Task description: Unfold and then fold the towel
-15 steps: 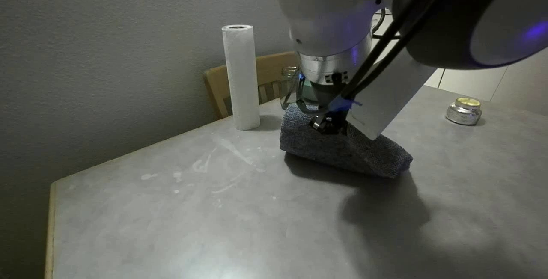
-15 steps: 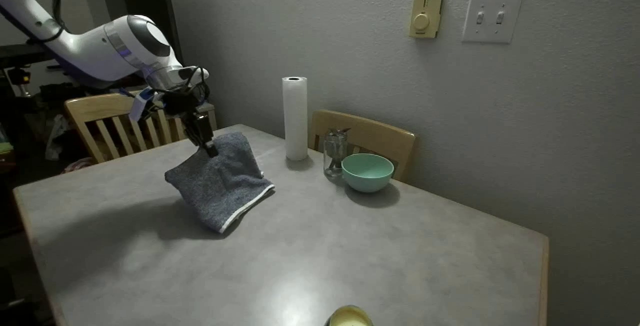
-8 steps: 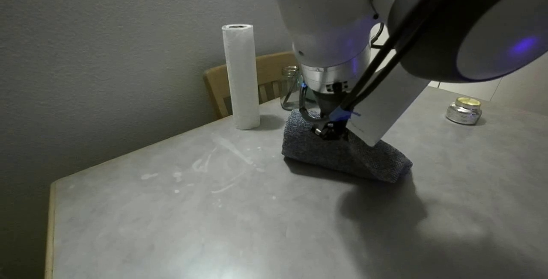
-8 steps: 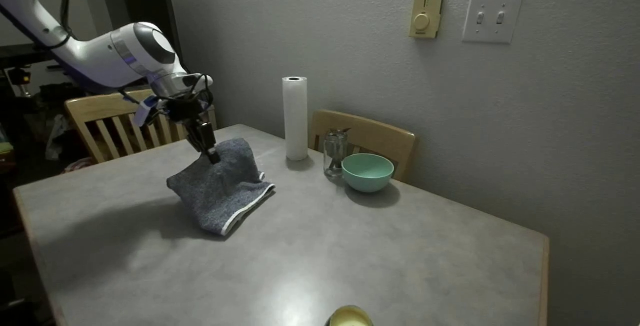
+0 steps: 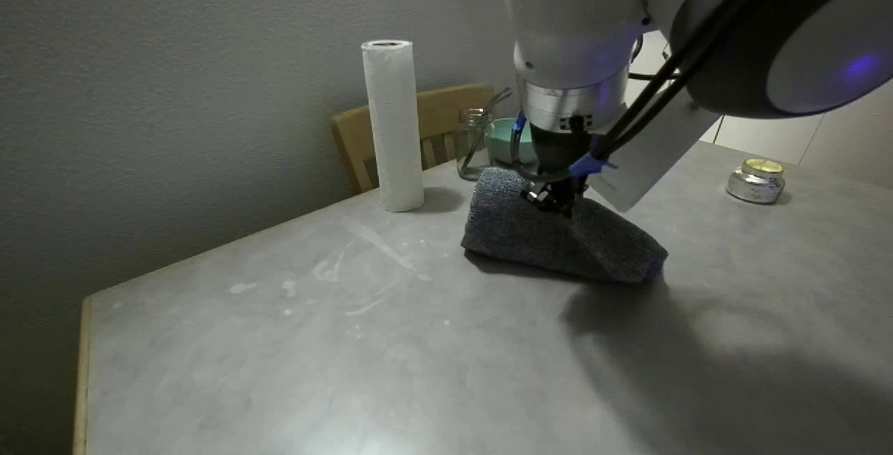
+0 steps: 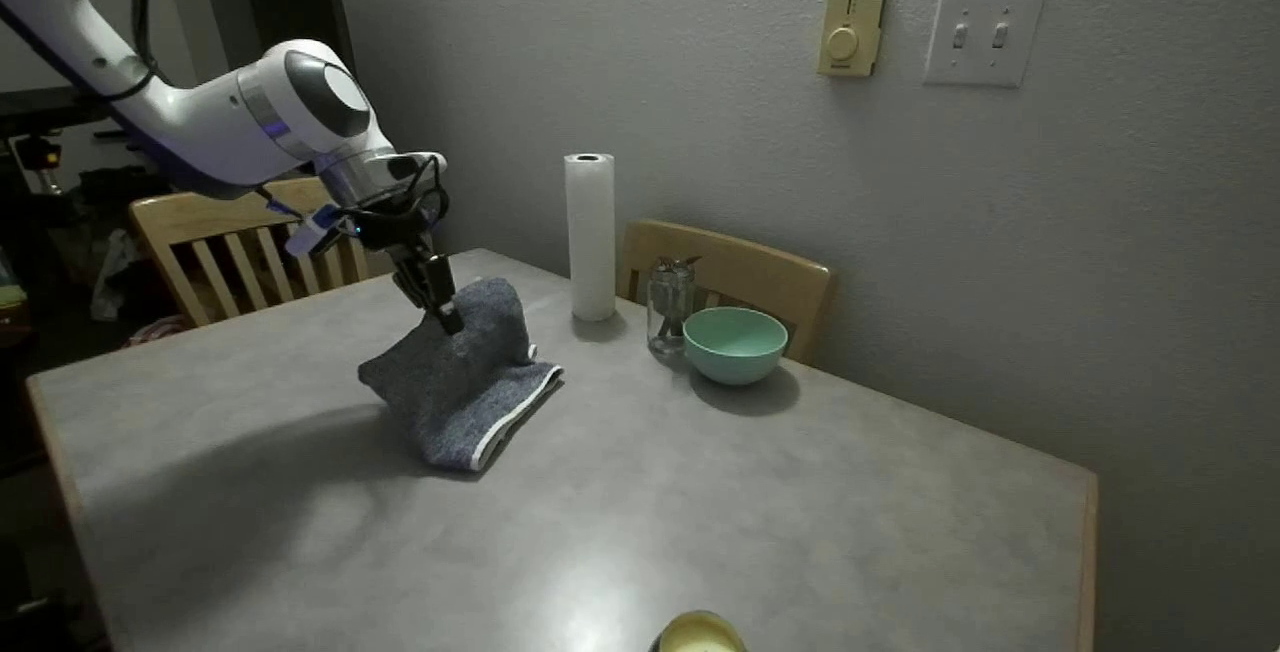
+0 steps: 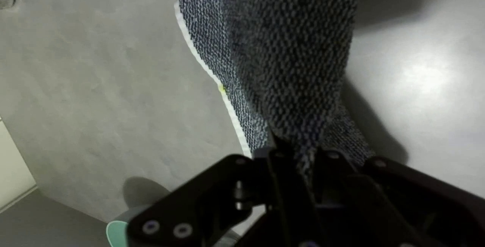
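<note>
In an exterior view: near, arm (image 5: 575, 29) at one o'clock. In an exterior view: facing wall (image 6: 700, 82), arm farther, ten o'clock. Wrist view: close, downward, towel (image 7: 291, 57) at one. Both exterior views share table (image 5: 279, 378).

Flecked grey-blue towel (image 7: 295, 50) with white edge (image 7: 227, 103), green bowl (image 6: 735, 347), mottled grey table (image 6: 700, 472)

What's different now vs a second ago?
The gripper and the towel pinched in it have shifted right in an exterior view, toward the bowl. Nothing newly grabbed or let go. The paper roll, glass jar, bowl and candle stayed put.
</note>
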`<state>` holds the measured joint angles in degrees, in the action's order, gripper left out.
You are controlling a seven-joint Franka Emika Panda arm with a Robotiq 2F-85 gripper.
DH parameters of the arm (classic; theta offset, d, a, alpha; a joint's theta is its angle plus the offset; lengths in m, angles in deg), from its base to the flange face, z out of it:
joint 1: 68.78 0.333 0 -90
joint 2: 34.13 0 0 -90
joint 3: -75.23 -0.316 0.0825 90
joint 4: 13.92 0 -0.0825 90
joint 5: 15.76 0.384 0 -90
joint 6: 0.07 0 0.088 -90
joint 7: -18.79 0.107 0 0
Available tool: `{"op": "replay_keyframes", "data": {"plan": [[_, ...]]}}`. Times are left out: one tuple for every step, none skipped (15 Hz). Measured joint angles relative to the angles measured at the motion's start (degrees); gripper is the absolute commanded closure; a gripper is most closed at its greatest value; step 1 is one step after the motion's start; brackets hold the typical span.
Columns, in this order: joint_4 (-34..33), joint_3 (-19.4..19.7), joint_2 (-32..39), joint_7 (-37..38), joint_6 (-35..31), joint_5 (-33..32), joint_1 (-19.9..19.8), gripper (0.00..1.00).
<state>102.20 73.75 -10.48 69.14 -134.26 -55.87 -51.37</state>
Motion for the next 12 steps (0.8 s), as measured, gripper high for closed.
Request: {"op": "replay_keyframes", "data": {"plan": [[1.35,0.46,-0.66,-0.74,-2.28,-0.71,-0.84,0.97],[2.65,1.02,-1.07,-1.55,-4.80,-1.35,-1.73,0.97],[3.89,1.67,-1.24,-2.59,-7.64,-1.71,-2.81,0.97],[5.06,2.29,-1.24,-3.78,-10.57,-1.75,-4.01,0.97],[6.23,2.89,-1.20,-5.20,-13.80,-1.51,-5.41,0.97],[7.35,3.44,-1.11,-6.69,-17.04,-0.98,-6.89,0.97],[8.30,3.93,-0.92,-8.41,-19.90,0.12,-8.30,0.97],[9.03,4.30,-0.67,-10.61,-22.20,1.86,-9.62,0.97],[9.59,4.64,-0.42,-12.96,-23.97,3.88,-10.68,0.97],[9.94,5.06,-0.22,-15.20,-25.10,5.96,-11.32,0.89],[10.07,5.50,0.01,-17.38,-25.82,8.12,-11.64,0.62],[10.05,5.86,0.26,-19.46,-26.09,10.40,-11.70,0.60]]}}
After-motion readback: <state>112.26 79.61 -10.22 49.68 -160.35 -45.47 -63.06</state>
